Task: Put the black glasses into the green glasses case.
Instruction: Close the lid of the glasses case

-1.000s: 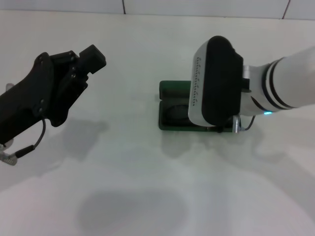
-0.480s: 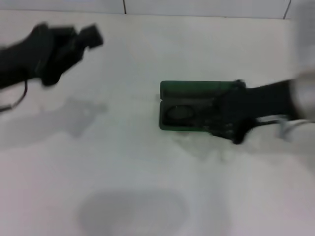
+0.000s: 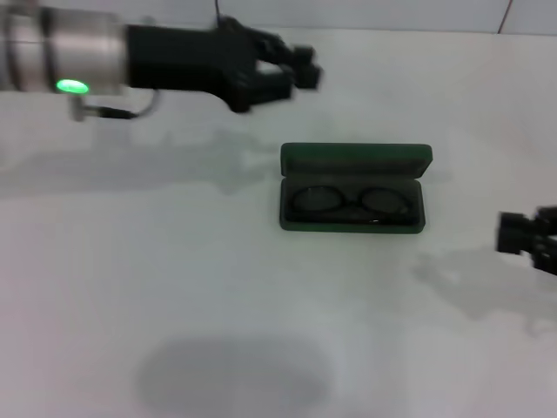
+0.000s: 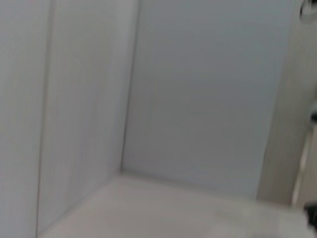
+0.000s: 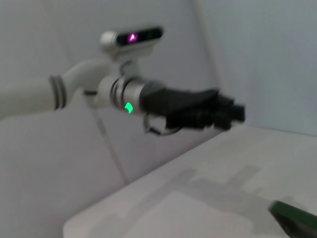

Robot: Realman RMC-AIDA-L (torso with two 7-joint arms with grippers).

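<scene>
The green glasses case (image 3: 355, 162) lies open in the middle of the white table, its lid raised at the far side. The black glasses (image 3: 350, 202) rest folded inside its dark lower half. My left gripper (image 3: 294, 70) hangs above the table beyond the case's far left corner, holding nothing that I can see. It also shows in the right wrist view as the left gripper (image 5: 221, 112), with a corner of the case (image 5: 293, 221) at the picture's edge. My right gripper (image 3: 525, 235) sits at the table's right edge, well clear of the case.
The white table (image 3: 174, 261) spreads wide around the case. A pale tiled wall (image 3: 348, 13) runs along the back. The left wrist view holds a wall corner (image 4: 129, 99), the tabletop and some dark objects at the right edge.
My right arm has pulled away from over the case to the right edge, uncovering the glasses inside. My left arm has swung from the left side across toward the back.
</scene>
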